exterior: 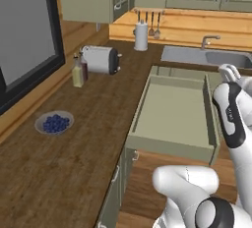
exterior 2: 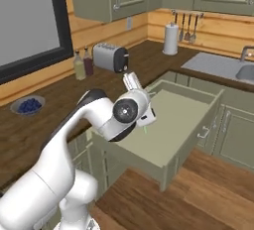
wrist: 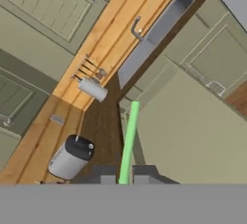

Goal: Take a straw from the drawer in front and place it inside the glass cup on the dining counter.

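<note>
GRIP: my gripper (wrist: 124, 178) is clamped on the thin green straw (wrist: 128, 141), pinched at its base so it sticks out at a slant | POSITION: raised above the wide sage-green drawer (exterior 2: 174, 125), open and bare, for clearance | NEXT: carry to glass cup.

The dark wood worktop (exterior: 93, 124) carries a toaster (exterior: 101, 59), two bottles (exterior: 78, 71) and a blueberry bowl (exterior: 54, 123).
</note>
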Controlling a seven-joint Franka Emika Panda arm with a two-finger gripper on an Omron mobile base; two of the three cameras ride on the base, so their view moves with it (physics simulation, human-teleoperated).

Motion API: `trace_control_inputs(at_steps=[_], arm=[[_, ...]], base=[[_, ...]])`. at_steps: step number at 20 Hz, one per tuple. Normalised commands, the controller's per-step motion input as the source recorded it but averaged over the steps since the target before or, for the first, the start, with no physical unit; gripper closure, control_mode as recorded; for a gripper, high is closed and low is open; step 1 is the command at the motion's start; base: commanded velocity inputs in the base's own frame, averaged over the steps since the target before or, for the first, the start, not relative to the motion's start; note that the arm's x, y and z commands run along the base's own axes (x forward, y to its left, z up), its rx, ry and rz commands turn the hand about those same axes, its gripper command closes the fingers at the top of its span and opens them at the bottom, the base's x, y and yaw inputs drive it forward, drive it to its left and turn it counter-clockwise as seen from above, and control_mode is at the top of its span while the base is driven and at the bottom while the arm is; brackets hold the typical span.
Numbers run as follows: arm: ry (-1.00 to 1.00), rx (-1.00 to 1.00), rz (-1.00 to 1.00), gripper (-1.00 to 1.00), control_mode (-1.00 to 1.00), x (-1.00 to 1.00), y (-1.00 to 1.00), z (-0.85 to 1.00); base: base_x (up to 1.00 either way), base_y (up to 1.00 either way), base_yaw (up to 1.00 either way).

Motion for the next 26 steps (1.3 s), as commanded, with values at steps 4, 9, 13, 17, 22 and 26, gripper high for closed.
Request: trace_control_inputs(at_steps=[4, 9, 13, 17, 22, 26], arm=[[0.0, 0.0, 0.0, 1.0, 1.0, 0.0, 0.0, 0.0], [0.0, 0.0, 0.0, 1.0, 1.0, 0.0, 0.0, 0.0], [0.0, 0.0, 0.0, 1.0, 1.0, 0.0, 0.0, 0.0], [0.0, 0.0, 0.0, 1.0, 1.0, 0.0, 0.0, 0.0], [0.0, 0.0, 0.0, 1.0, 1.0, 0.0, 0.0, 0.0], [0.0, 0.0, 0.0, 1.0, 1.0, 0.0, 0.0, 0.0]], base=[[-0.72, -0.17, -0.4], [-0.58, -0.3, -0.53], [-0.4, -0.32, -0.6], [-0.29, -0.33, -0.71], [-0.23, -0.29, -0.73], [-0.14, -0.22, -0.72]])
